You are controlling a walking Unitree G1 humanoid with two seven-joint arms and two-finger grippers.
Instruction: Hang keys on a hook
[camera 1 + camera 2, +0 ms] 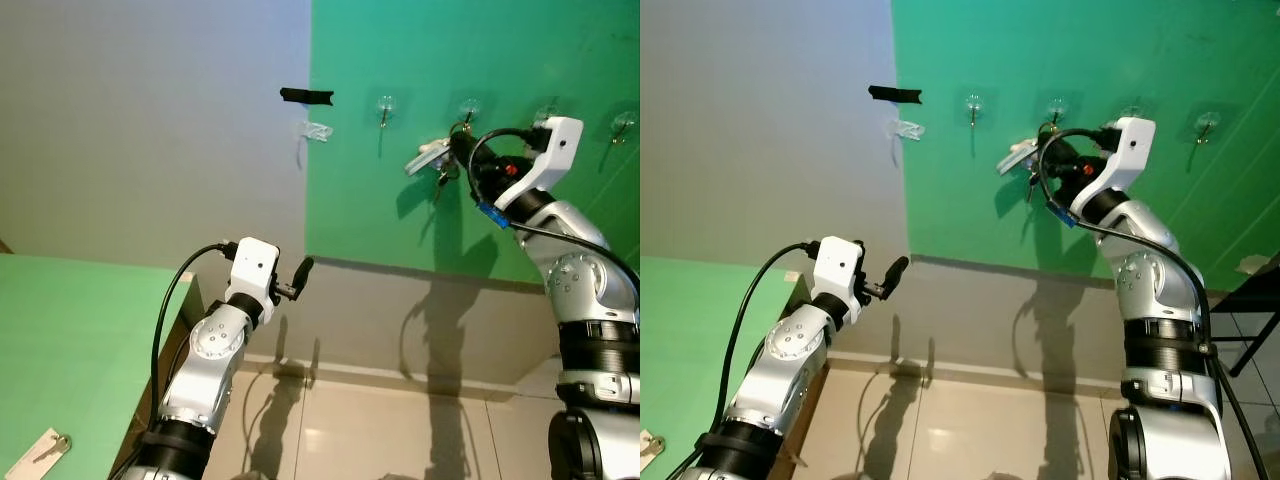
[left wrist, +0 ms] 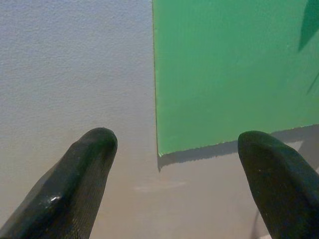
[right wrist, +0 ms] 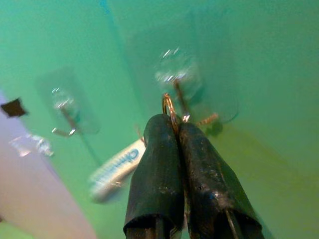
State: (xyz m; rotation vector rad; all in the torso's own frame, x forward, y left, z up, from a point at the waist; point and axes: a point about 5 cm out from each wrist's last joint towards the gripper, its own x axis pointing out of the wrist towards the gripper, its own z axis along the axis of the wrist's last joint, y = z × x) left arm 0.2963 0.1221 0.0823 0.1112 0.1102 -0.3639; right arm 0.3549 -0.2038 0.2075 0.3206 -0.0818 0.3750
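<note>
Tile floor (image 1: 330,430) lies nearest, below a green worktop (image 1: 70,340) at the robot's left that carries a white tag with a key ring (image 1: 38,452). Above it the left claw (image 2: 174,174) hovers with fingers spread wide and empty, facing the spot where grey wall meets green wall panel (image 1: 450,60). Farther up, the right claw (image 3: 174,124) is pressed against the green panel, its fingers closed on the keys (image 1: 432,160) by their metal ring (image 3: 168,105), which sits right at a clear adhesive hook (image 3: 178,74); a white fob dangles beside. More clear hooks (image 1: 385,106) line the panel, with black tape (image 1: 306,96) on the grey wall.
</note>
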